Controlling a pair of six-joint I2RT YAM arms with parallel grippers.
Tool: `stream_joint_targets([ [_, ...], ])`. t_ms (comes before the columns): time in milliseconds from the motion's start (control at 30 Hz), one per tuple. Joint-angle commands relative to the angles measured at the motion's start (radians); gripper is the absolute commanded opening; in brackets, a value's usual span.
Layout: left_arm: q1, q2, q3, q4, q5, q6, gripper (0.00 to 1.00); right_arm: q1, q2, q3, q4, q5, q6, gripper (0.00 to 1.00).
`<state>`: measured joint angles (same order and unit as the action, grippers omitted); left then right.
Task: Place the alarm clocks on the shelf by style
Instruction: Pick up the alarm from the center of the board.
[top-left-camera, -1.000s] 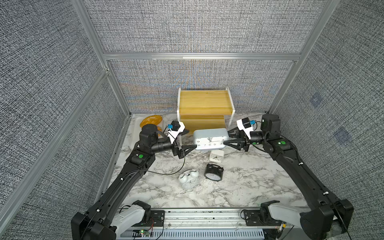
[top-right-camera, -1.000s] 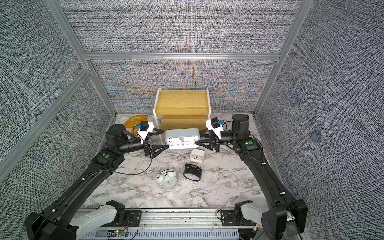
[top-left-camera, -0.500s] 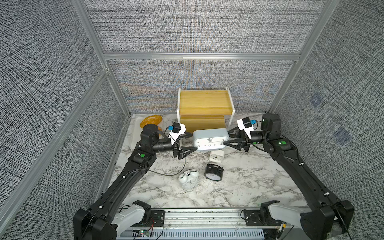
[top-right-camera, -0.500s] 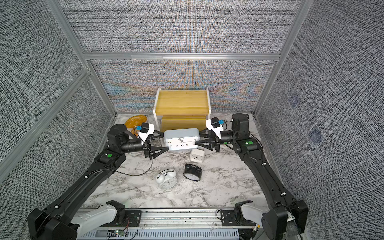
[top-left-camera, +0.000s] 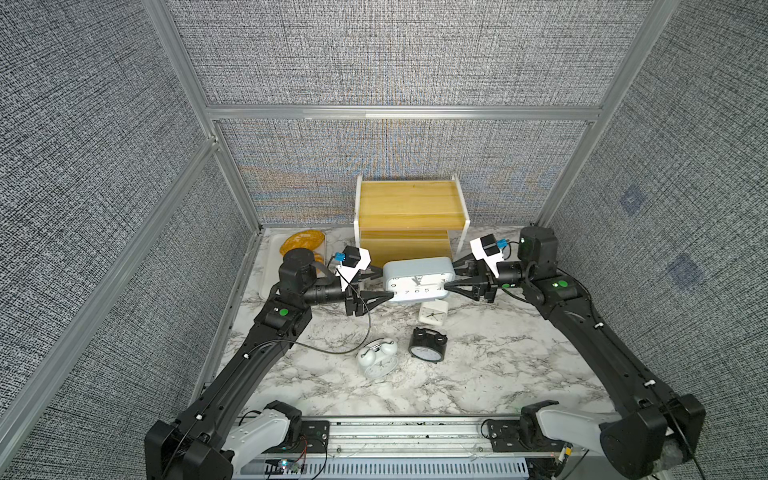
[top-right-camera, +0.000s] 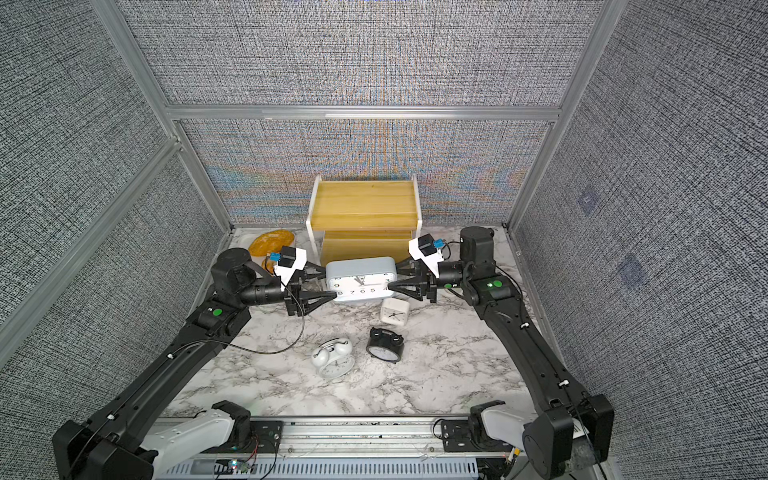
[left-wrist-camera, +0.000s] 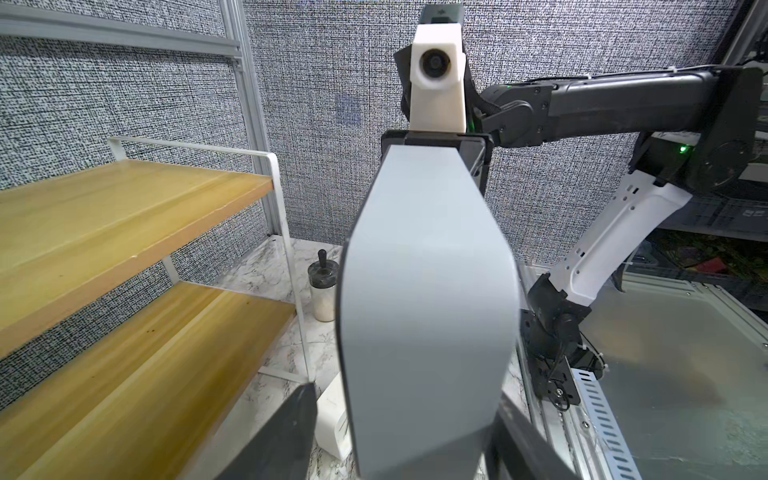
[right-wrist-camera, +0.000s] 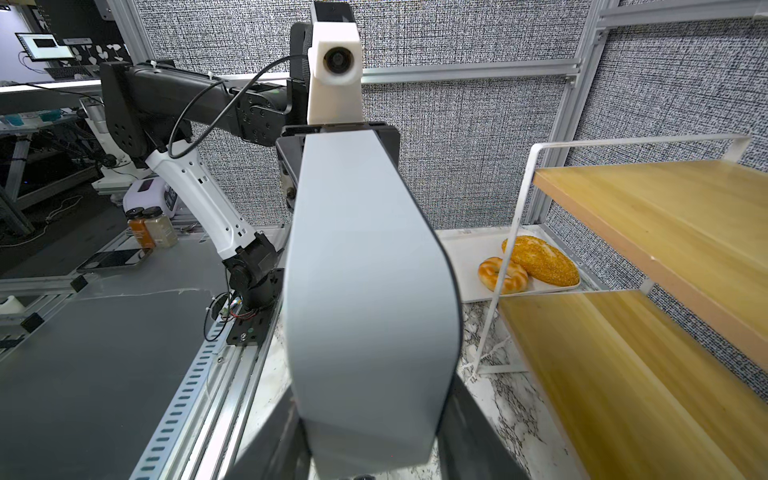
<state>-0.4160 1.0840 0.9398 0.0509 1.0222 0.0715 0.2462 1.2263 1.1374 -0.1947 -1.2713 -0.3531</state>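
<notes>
Two pairs of jaws meet at the grey-blue rectangular alarm clock (top-left-camera: 417, 279), which hangs upright above the table (top-left-camera: 478, 374), just in front of the shelf (top-left-camera: 409, 203) and its lower board. The right jaws are clenched on one end of it. The left jaws straddle the other end with a gap on one side, not yet clamped. Farther out from the shelf, the small white square clock (top-left-camera: 433, 316), black twin-bell clock (top-left-camera: 426, 345) and white twin-bell clock (top-left-camera: 376, 358) rest on the table.
</notes>
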Motion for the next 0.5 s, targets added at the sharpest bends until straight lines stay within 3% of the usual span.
stream_joint_targets([
  [0, 0.001, 0.003, 0.002, 0.012, 0.028, 0.010, 0.53, 0.002, 0.002, 0.002, 0.042, -0.007, 0.013, 0.33],
  [67, 0.002, 0.002, 0.002, 0.012, 0.025, 0.010, 0.41, 0.002, 0.004, 0.002, 0.041, -0.001, 0.014, 0.33],
  [233, 0.002, -0.009, -0.002, 0.008, 0.013, 0.011, 0.29, 0.003, 0.015, 0.001, 0.040, 0.014, 0.017, 0.33],
  [367, 0.001, -0.020, -0.012, 0.002, -0.020, 0.011, 0.26, 0.002, 0.022, -0.001, 0.044, 0.051, 0.029, 0.34],
  [467, 0.002, -0.032, -0.025, 0.001, -0.055, 0.017, 0.23, 0.003, 0.027, -0.008, 0.064, 0.098, 0.053, 0.45],
])
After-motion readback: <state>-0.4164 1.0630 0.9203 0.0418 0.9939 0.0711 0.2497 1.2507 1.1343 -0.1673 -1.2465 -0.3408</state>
